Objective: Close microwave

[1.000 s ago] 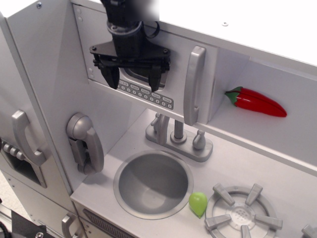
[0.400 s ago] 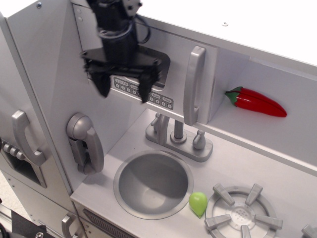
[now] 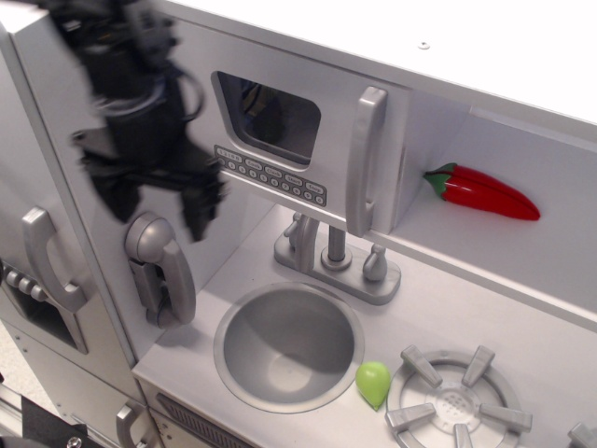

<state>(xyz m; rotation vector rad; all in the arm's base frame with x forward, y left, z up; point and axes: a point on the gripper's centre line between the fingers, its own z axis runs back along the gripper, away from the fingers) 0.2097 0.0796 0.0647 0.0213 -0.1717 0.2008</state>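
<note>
The microwave [image 3: 191,84] is the white compartment at the top of the toy kitchen. Its silver-grey door has a dark rounded window [image 3: 270,117], a row of small buttons [image 3: 272,177] and a tall grey handle [image 3: 366,159]. The door lies flat along the front, with its handle edge beside the open shelf on the right. My black gripper [image 3: 160,210] is blurred. It hangs to the left of and below the door, just above the toy phone. Its jaws are open and empty, and it does not touch the door.
A grey toy phone [image 3: 160,266] hangs on the left wall under the gripper. A red pepper [image 3: 485,191] lies on the right shelf. Below are a faucet [image 3: 336,257], a round sink [image 3: 289,345], a green piece [image 3: 373,381] and a burner [image 3: 457,401].
The gripper has drawn away from the door's window and buttons, moving left and down toward the phone, still open. The door shows no visible movement.
</note>
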